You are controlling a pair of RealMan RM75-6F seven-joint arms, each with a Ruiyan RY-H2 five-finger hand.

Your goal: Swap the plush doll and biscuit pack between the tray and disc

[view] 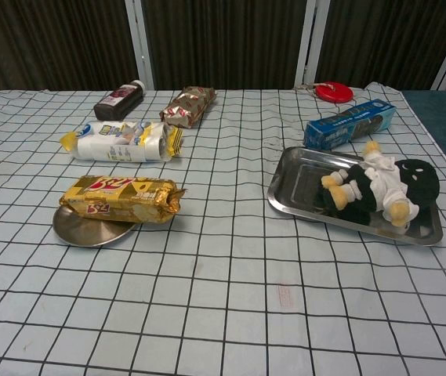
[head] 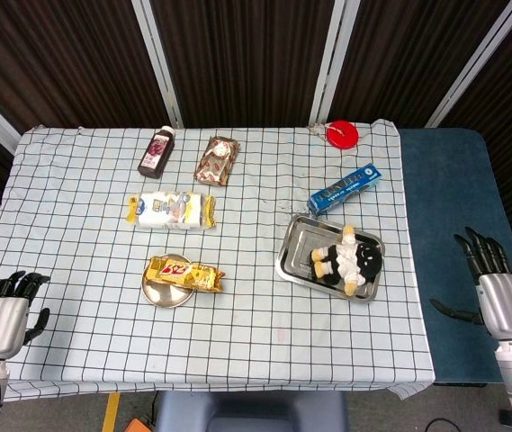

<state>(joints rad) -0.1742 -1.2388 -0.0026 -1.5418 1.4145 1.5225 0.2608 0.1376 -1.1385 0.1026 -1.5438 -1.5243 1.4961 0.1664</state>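
Nothing swapped yet: plush doll [head: 350, 258] lies in the right tray [head: 293, 243], biscuit pack [head: 182, 272] on the left disc [head: 158, 294]. My left robot hand [head: 5, 315] and right robot hand [head: 494, 283] hang empty, fingers apart; next I reach for the doll.

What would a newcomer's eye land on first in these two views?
Probably the black-and-white plush doll lying in the steel tray on the table's right side, then the gold biscuit pack resting on the round metal disc to its left. Both hands, left hand and right hand, sit open over the table's ends, holding nothing.
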